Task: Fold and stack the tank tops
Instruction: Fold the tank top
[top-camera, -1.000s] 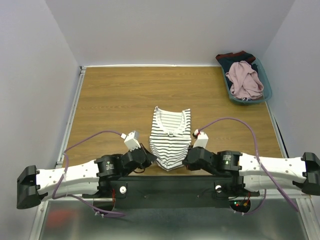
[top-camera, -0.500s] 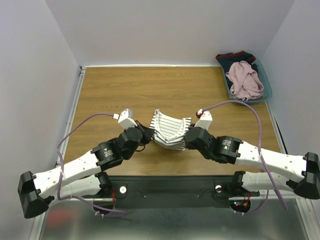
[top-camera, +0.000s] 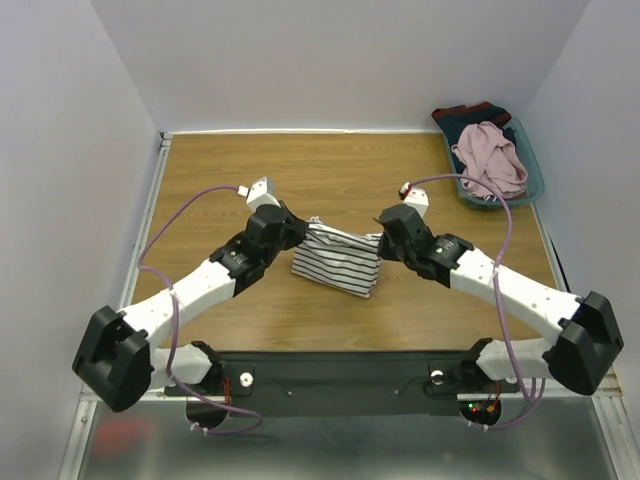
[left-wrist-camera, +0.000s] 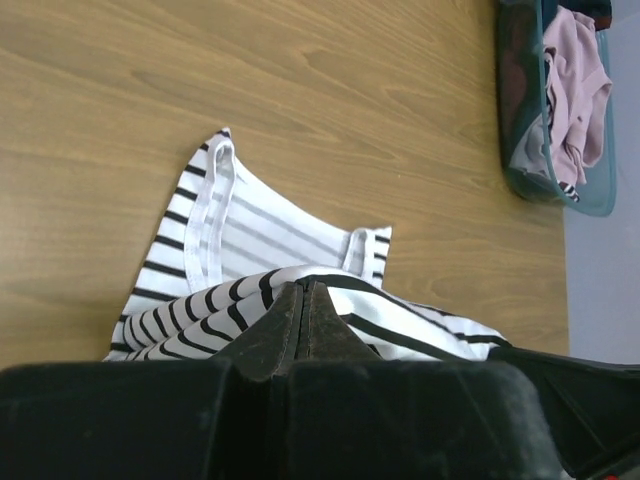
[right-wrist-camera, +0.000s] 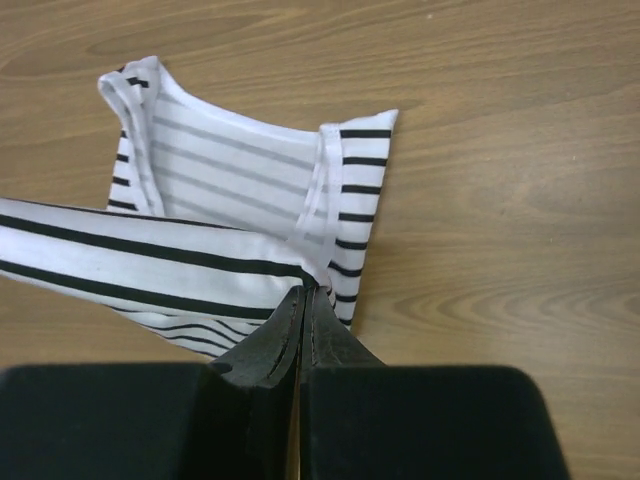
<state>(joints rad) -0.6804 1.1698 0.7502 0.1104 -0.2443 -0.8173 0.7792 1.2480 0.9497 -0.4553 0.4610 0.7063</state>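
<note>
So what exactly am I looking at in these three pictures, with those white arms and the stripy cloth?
Those are two white-and-black robot arms, bolted at the near edge of a wooden table. The wide picture comes from a fixed camera above and behind them. The other two come from small cameras on each wrist, looking along the black fingers. On the table lies a white cloth tank top with thin black stripes. The left gripper and the right gripper are each shut on an edge of it. They hold that part raised and doubled over the strap end, which lies flat. At the far right corner sits a teal plastic basket holding a crumpled dusty-pink top and some dark clothing.
</note>
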